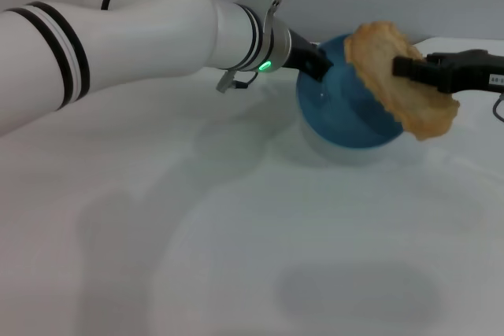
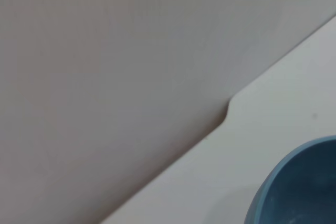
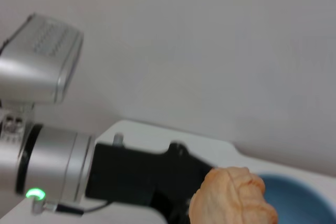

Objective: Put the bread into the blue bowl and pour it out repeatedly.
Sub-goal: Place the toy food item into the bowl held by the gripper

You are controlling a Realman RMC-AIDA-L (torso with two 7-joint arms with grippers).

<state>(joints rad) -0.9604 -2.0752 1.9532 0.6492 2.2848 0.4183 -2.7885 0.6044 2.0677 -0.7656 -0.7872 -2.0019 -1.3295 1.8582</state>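
Above the white table [image 1: 236, 257], the right gripper [image 1: 413, 68] clamps the long golden-tan ridged toy bread [image 1: 398, 76] — tilted over the round light-blue plastic bowl [image 1: 346, 108]. Opposite, the left gripper [image 1: 321, 64] grips the bowl's rim — bowl tipped.

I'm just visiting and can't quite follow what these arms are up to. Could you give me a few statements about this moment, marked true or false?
1. The right claw holds the long ridged golden-tan toy bread above the round light-blue plastic bowl. True.
2. The bread lies flat on the white table. False: it is in the air.
3. The left claw grips the bowl's rim. True.
4. The bowl holds fruit. False: nothing shows inside.
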